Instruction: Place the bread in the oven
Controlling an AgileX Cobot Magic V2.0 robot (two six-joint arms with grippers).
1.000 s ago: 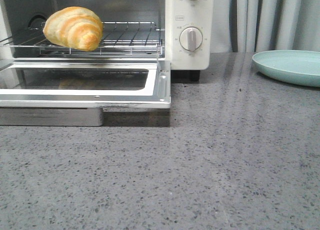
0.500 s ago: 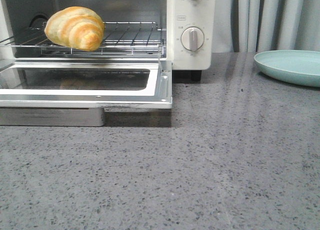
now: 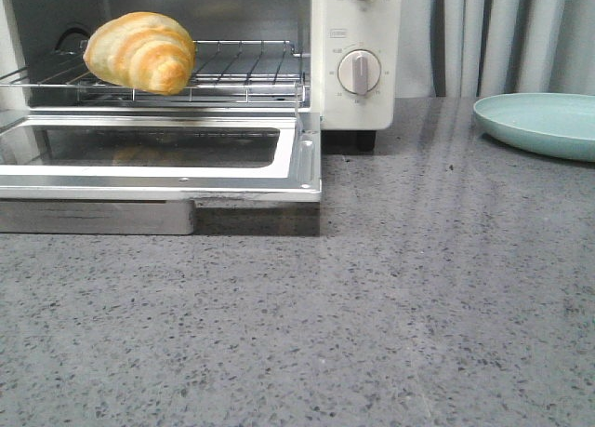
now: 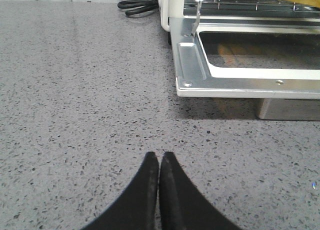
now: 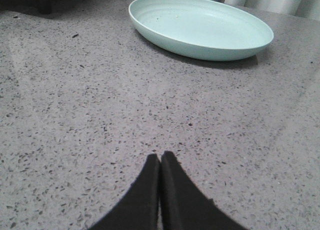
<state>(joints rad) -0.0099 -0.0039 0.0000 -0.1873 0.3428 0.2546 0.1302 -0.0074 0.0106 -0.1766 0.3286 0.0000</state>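
Claws sit nearest: the left claw and right claw are both pressed closed, empty, over the speckled grey surface. Farther back, the oven door lies open; the bread rests on its wire rack. A pale green plate sits right.

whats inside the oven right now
The bread lies on the wire rack inside the open oven, towards the rack's left side. The rest of the rack is bare. The cavity's far left and top are cut off by the frame.
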